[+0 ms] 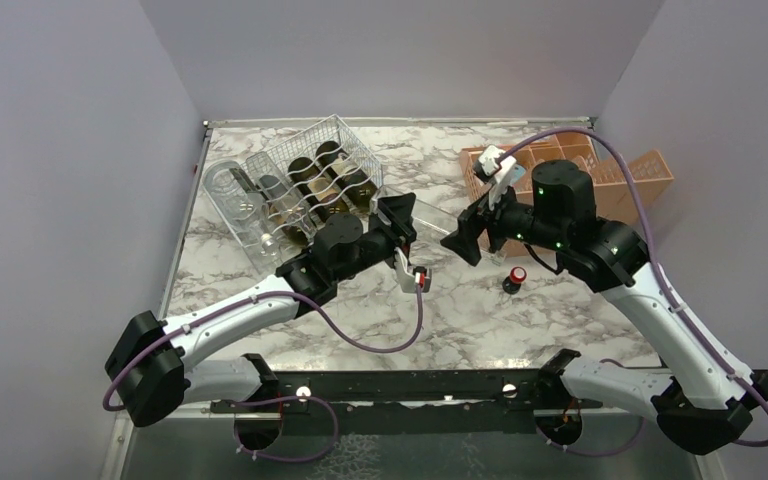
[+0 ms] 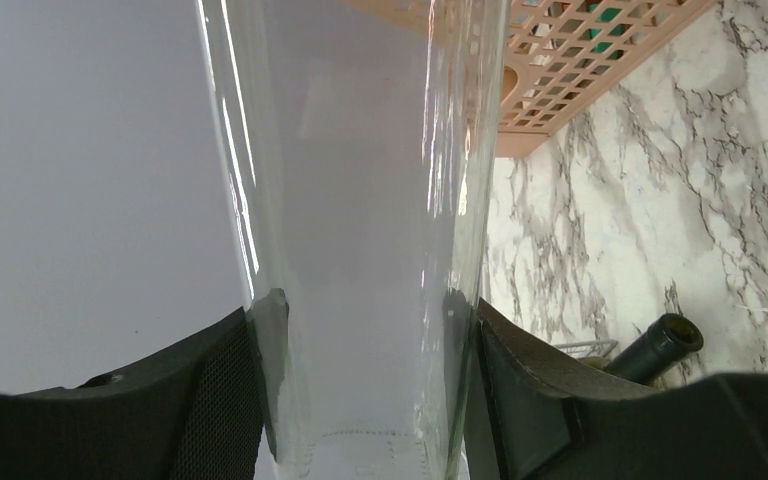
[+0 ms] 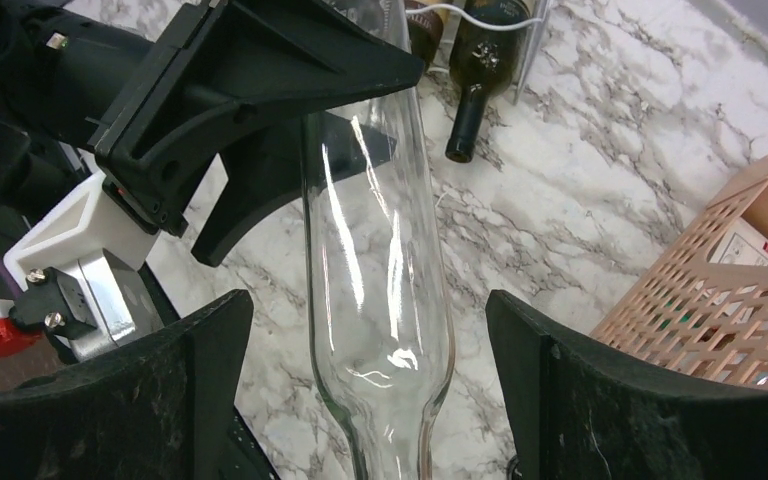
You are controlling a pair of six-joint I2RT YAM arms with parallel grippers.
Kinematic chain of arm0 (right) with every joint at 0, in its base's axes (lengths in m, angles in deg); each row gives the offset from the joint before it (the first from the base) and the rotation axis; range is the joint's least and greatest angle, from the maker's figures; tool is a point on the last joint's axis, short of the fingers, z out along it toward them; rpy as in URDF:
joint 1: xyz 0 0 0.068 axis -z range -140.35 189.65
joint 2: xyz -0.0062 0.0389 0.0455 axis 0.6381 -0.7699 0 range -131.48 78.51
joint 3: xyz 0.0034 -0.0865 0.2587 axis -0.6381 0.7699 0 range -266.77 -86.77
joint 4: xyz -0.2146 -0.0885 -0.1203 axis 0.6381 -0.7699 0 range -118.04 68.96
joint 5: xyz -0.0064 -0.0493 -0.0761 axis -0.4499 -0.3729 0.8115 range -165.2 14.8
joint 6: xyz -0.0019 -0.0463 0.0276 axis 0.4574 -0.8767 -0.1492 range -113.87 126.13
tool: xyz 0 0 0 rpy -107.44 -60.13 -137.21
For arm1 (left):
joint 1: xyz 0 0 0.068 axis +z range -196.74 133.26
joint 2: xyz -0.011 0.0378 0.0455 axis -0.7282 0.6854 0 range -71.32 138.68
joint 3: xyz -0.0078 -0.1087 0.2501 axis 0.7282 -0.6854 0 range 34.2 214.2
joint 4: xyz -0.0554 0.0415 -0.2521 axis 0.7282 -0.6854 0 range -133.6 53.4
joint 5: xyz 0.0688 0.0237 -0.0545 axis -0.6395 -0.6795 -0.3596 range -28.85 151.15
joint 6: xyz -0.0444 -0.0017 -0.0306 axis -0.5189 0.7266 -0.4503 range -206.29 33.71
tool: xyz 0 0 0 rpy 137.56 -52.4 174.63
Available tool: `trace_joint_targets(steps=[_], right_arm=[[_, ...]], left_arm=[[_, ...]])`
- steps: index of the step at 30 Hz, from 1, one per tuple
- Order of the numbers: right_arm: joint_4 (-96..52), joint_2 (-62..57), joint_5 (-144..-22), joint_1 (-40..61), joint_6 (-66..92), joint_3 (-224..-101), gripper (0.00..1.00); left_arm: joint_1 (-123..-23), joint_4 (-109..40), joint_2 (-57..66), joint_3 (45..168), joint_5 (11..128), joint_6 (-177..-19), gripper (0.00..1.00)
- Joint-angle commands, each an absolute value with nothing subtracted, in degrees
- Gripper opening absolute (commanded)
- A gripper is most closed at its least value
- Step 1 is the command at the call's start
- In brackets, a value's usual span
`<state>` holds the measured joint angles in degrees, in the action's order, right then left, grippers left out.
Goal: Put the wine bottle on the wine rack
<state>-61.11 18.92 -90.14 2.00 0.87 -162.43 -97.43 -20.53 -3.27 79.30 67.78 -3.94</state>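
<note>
A clear glass wine bottle (image 3: 370, 220) is held lying roughly level in the air above a marble table (image 1: 440, 320); it is clamped near its base by the left gripper (image 2: 360, 390), whose black fingers (image 2: 230, 380) are pressed against the glass on both sides. The bottle's narrowing end is straddled by the right gripper (image 3: 370, 400); its fingers (image 3: 160, 400) are spread wide, with a gap left on each side, so the glass is not touched. The white wire wine rack (image 1: 345, 135) is set at the back left of the table, just beside the left gripper; several dark bottles (image 1: 305, 170) are cradled in it; the clear bottle is not on it. An orange crate (image 1: 650, 170) is seen at the back right; a small red-capped object (image 1: 513, 276) is stood on the marble near the right arm.
</note>
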Motion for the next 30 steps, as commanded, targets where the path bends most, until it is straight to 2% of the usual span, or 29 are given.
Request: trace_joint_targets(steps=[1,13,23,26,30], right_arm=[[-62.23,19.97,-91.59,2.11,0.72,-160.57,0.89],[-61.30,18.82,-96.53,2.08,1.21,-155.56,0.83],[-60.57,15.76,-97.62,2.05,2.74,-154.91,0.72],[-60.85,14.85,-97.42,2.05,2.92,-155.50,0.60],[-60.68,14.38,-96.82,2.10,3.53,-156.29,0.26]], left_arm=[[-97.40,-22.21,-4.88,82.35,68.90,-1.67,0.00],[-97.38,-19.86,-6.61,80.97,72.00,-1.65,0.00],[-97.43,-18.41,-7.40,80.61,73.20,-2.14,0.00],[-97.41,-18.08,-7.30,80.61,73.12,-2.43,0.00],[-97.42,-17.52,-7.24,80.18,72.56,-2.85,0.00]])
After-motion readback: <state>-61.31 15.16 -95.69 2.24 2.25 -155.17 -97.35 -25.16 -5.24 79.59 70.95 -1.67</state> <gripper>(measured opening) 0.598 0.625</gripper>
